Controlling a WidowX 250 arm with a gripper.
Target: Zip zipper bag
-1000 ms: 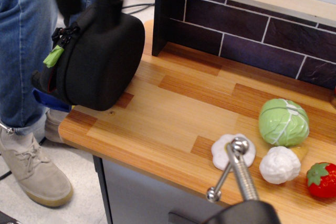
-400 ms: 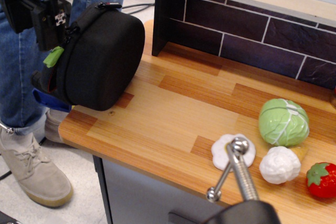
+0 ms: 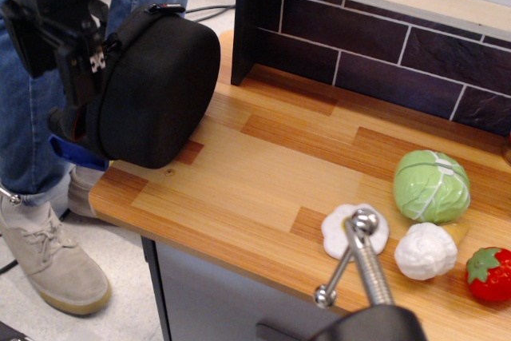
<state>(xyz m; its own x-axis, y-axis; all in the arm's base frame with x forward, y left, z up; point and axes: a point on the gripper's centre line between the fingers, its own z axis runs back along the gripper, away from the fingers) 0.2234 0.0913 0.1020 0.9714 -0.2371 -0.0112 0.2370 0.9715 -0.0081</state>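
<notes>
The zipper bag is a large black rounded case lying on its side at the left end of the wooden counter, overhanging the edge. Its zipper rim faces left. My gripper is a black block that comes down from the top left and sits against the bag's zipper rim. It covers the spot where the green pull tab lies, so the tab is hidden. I cannot see whether the fingers are closed on anything.
A green cabbage, a toy fried egg, a toy ice cream cone and a strawberry lie at the right. A metal rod stands in the foreground. A dark tiled back wall with a shelf stands behind. A person in jeans stands left of the counter.
My gripper has moved from above the bag to its left side and then down along the zipper rim, now covering the green pull tab. The bag has not moved.
</notes>
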